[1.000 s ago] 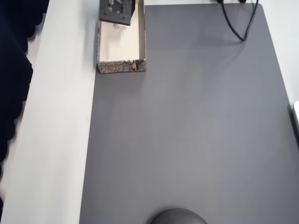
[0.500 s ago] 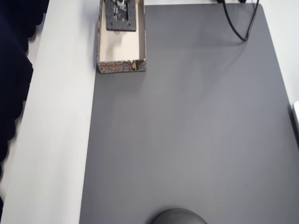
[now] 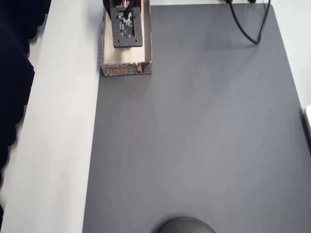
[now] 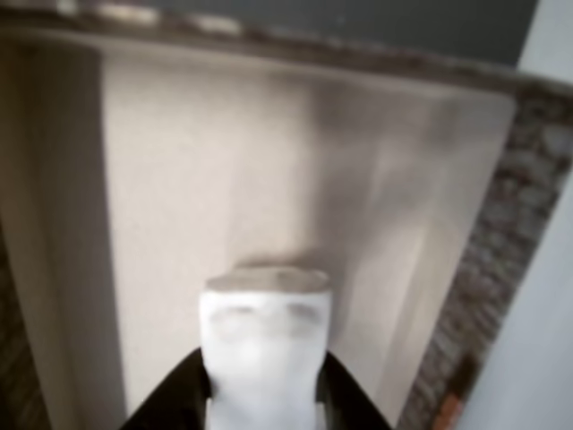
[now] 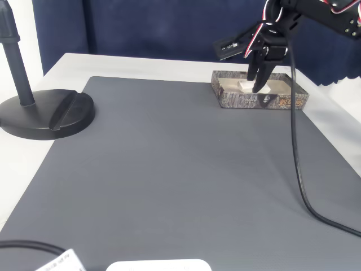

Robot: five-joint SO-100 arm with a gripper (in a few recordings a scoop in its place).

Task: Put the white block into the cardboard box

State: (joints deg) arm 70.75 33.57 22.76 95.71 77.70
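Dark grey mat [image 3: 194, 136] covers most of a white table [image 3: 58, 145]; in the overhead view the bare white strip runs down the left side, with a narrower strip at the right edge. Mat corners rounded. Dark blue curtain [image 5: 158, 28] hangs behind the table in the fixed view; its scalloped edge shows at the overhead view's left border. Black round stand base [image 5: 48, 116] with an upright pole [image 5: 14, 56] sits on the table's far-left corner in the fixed view, partly on the mat. Black cable [image 5: 299, 164] trails across the mat at right. Light even, diffuse; shadows soft, faint sheen on mat.
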